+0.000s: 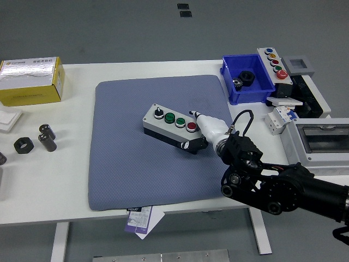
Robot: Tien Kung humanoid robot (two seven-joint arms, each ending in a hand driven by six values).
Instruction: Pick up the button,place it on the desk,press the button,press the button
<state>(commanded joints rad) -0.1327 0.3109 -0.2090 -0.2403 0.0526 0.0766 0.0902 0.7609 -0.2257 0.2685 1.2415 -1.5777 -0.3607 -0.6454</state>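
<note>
Your button box [169, 126] sits mid-frame on the blue mat [125, 164], buttons facing up so they're pressable. The right robot hand [204, 134] grips its right end, white fingers [210, 124] on top, probably steadying it.

just one view: my head camera, high on my side, looks forward and down over the table [76, 180], its near edge at the bottom, floor beyond.

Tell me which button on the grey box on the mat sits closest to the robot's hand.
The red button, at the row's right end beside the right hand; the two green ones lie farther left.
</note>
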